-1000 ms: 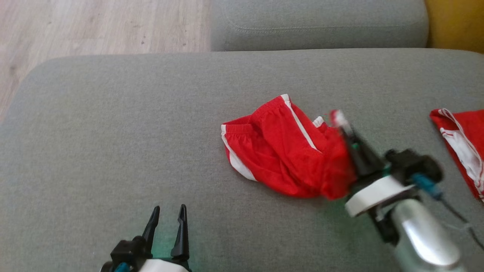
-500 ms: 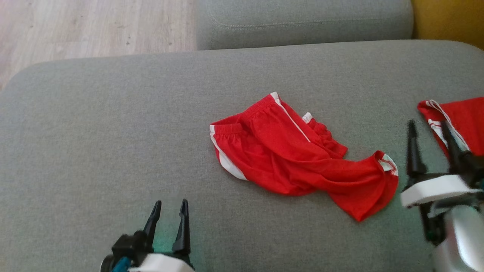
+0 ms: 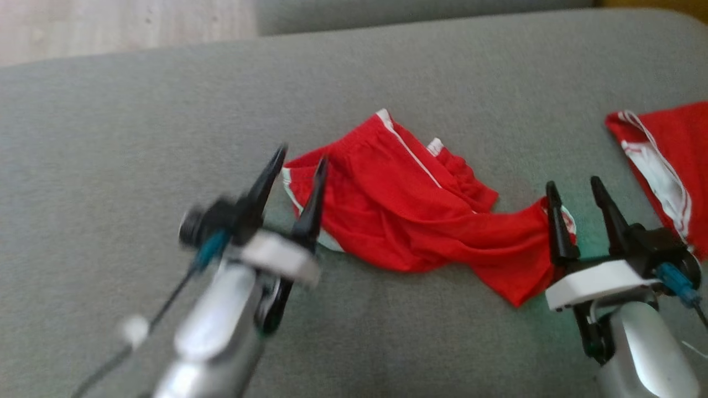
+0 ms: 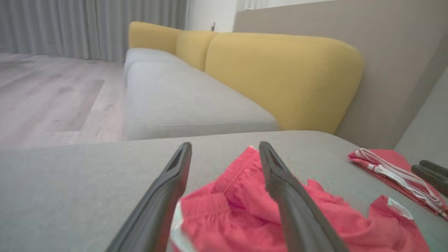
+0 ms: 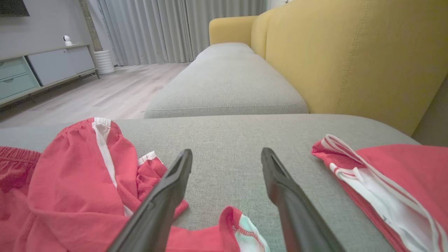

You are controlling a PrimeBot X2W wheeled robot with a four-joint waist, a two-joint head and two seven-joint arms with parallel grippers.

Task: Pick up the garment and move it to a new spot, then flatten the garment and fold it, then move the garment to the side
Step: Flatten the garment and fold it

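The garment (image 3: 415, 215), red shorts with white side stripes, lies crumpled on the grey cushion (image 3: 138, 121), one leg trailing to the right. My left gripper (image 3: 301, 157) is open, its fingers on either side of the waistband's left end. From the left wrist view, the garment (image 4: 238, 210) sits between and beyond that gripper (image 4: 224, 144). My right gripper (image 3: 573, 183) is open at the trailing leg's hem, holding nothing. The right wrist view has the garment (image 5: 70, 182) at lower left and the hem just under the open gripper (image 5: 226, 151).
A second red and white garment (image 3: 664, 160) lies at the cushion's right edge, also in the wrist views (image 5: 402, 178) (image 4: 385, 168). Behind are another grey seat (image 5: 227, 87), the yellow backrest (image 5: 350, 59) and wooden floor (image 3: 110, 22) beyond the far left edge.
The right gripper let go of the shorts' leg, which now lies stretched rightward, and drew back beside its hem. The left arm rose to the waistband. The camera shifted too.
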